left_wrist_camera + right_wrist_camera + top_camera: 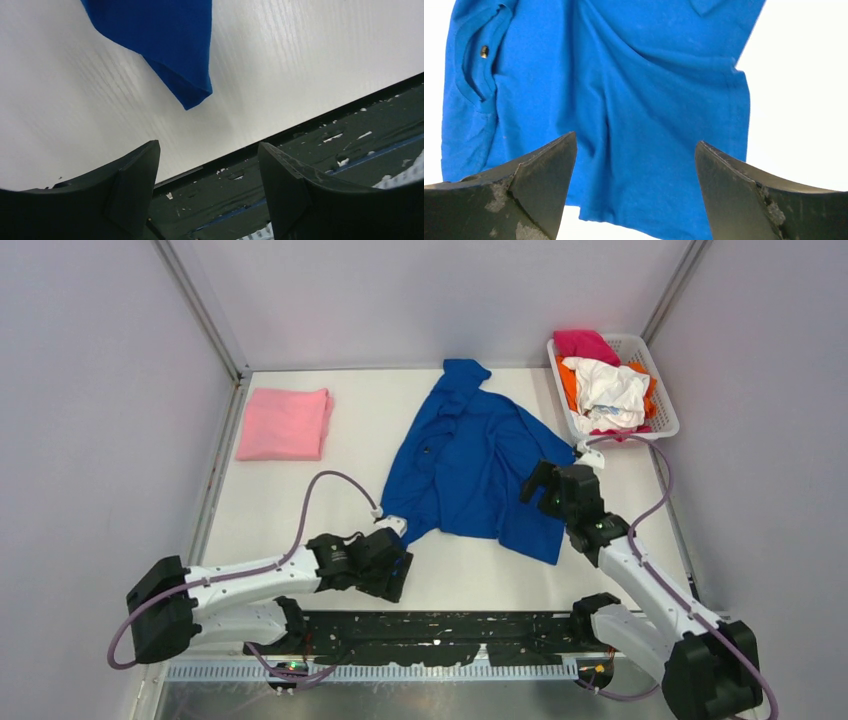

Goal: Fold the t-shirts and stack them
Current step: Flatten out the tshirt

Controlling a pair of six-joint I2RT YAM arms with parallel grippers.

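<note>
Found a white surface (480,575) carrying a blue shirt (470,455) at centre, rumpled and skewed, not yet folded. Noted a folded pink shirt (285,423) at far left, well apart from it. Noted a basket (665,412) at far right holding more shirts (605,385), apparently three, though hard to count. Found the right pincer (636,142) wide and empty over the blue cloth's right edge. Found the left pincer (207,147) wide and empty, near its front corner.

Risks: pinching one layer only and dragging creases into the fold; snagging the cable (340,476) on the left arm.
</note>
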